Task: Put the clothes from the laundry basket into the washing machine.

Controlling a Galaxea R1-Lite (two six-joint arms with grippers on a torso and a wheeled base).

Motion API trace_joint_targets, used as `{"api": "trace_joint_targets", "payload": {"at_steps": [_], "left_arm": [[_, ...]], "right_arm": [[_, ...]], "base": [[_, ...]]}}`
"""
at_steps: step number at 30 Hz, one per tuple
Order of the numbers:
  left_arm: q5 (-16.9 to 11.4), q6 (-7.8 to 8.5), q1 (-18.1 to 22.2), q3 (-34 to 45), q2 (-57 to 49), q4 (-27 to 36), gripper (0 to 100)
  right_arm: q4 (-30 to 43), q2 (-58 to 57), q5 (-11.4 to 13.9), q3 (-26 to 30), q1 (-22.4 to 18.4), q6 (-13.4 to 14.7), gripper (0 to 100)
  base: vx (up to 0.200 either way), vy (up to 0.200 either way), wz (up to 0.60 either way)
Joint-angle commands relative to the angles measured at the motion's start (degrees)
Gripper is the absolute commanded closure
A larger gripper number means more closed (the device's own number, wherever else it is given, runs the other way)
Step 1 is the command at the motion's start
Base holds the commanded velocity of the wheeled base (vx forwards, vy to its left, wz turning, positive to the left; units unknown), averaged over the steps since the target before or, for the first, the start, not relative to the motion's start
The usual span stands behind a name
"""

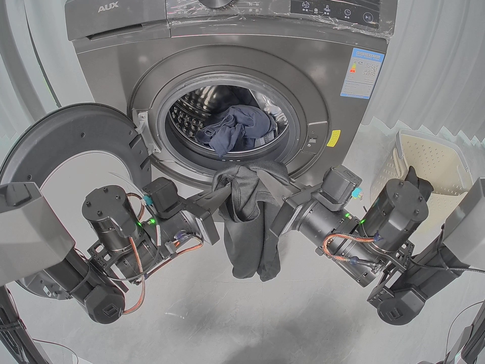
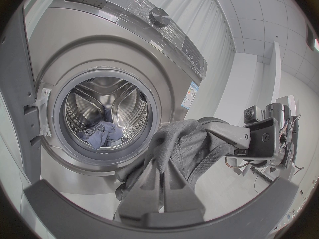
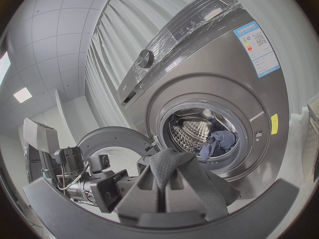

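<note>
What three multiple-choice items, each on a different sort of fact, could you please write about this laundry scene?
1. Where does the blue garment lie? A in the drum; B in the laundry basket; C on the floor.
2. How many grippers hold the dark grey garment? A none; B one; C two.
3. The washing machine door is: A shut; B swung open; C taken off.
Answers: 1 A, it is bunched inside the drum. 2 C, the left gripper and right gripper both pinch it. 3 B, it hangs on its hinge beside the opening.
</note>
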Motion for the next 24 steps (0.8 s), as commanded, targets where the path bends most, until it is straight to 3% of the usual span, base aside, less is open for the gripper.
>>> {"api": "trace_joint_targets", "payload": {"at_steps": [1, 11, 24], "left_arm": [[0.0, -0.11, 0.2, -0.3, -1.0, 0.0, 100], [1.4, -0.63, 0.7, -2.6, -3.3, 0.1, 100], [1.0, -0.72, 0.4, -3.3, -8.1, 0.1, 100]], "right_arm": [[0.0, -0.1, 0.0, 0.1, -0.4, -0.1, 0], [0.2, -0.1, 0.1, 6.6, -1.5, -0.9, 0], [0.2, 1.4, 0.2, 9.6, -4.7, -1.3, 0]], "base": [[0.0, 0.0, 0.0], [0.0, 0.0, 0.0], [0.0, 0.0, 0.0]]}}
